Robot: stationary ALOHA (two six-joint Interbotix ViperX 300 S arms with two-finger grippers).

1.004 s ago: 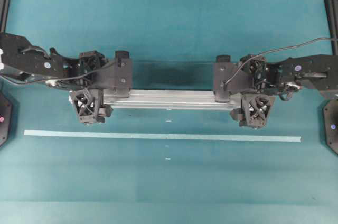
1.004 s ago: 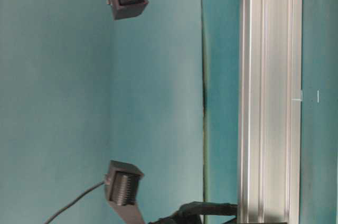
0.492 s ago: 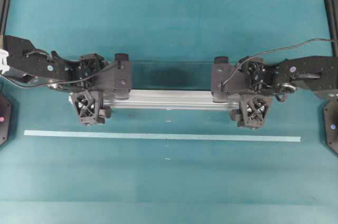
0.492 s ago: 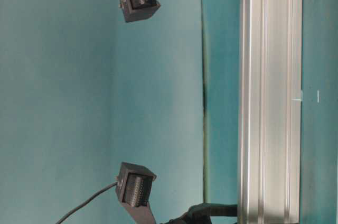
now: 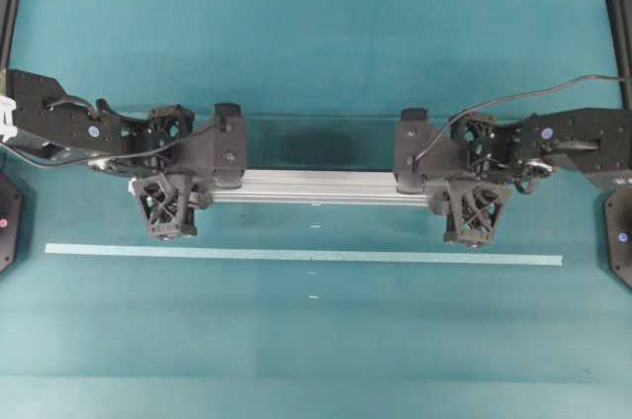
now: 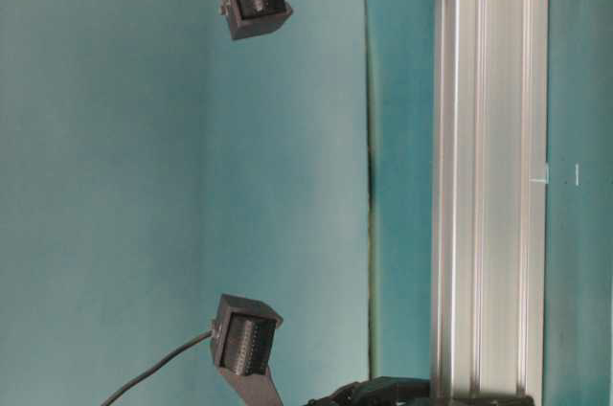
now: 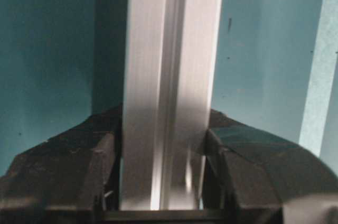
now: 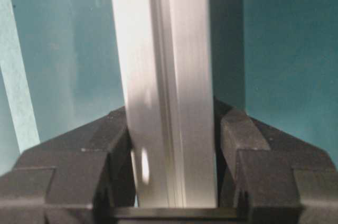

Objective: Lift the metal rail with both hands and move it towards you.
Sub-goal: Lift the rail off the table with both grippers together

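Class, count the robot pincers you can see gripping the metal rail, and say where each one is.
2. The left pincer clamps the metal rail near its left end; the right pincer clamps it near its right end.

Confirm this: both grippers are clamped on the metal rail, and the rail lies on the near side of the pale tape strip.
Wrong side. The metal rail lies beyond the tape strip, as the overhead view shows. The left gripper and right gripper do clamp it.

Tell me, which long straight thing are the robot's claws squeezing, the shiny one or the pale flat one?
The shiny one: the metal rail, silver and grooved, sits between both grippers' fingers. The pale tape strip lies flat, nearer the camera, untouched.
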